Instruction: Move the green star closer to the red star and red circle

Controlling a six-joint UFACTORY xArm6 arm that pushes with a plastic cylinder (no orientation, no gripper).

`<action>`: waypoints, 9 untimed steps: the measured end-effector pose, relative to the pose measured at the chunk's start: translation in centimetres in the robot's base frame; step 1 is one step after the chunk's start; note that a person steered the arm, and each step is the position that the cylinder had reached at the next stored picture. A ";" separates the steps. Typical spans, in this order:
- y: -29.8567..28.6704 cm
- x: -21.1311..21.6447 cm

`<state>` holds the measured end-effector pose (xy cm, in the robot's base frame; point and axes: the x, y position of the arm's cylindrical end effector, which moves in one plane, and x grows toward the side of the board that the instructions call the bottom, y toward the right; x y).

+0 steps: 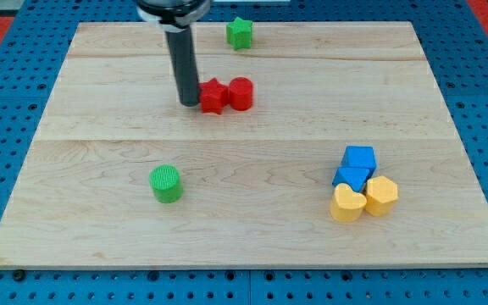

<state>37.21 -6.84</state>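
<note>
The rod is being held upright with my tip (pixel 190 103) resting just left of the red star (pixel 214 96), apparently touching it; there are no fingers on this rig, so nothing is being gripped. The red circle (pixel 241 93) is sitting against the star's right side. The green star (pixel 239 32) is lying at the far edge of the wooden board (pixel 244 229), near but apart from the red pair. For the step to be done well, the tip is probably best being carried round to the star's far side without the red blocks being disturbed, then pushed nearward. The green star is looking small, bright and many-pointed
</note>
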 end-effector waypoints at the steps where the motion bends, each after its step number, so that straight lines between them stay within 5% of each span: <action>1: 1.0 0.0; 4: -4.6 -17.8; 7: 8.0 -18.0; 9: 8.0 -10.4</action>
<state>26.80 1.13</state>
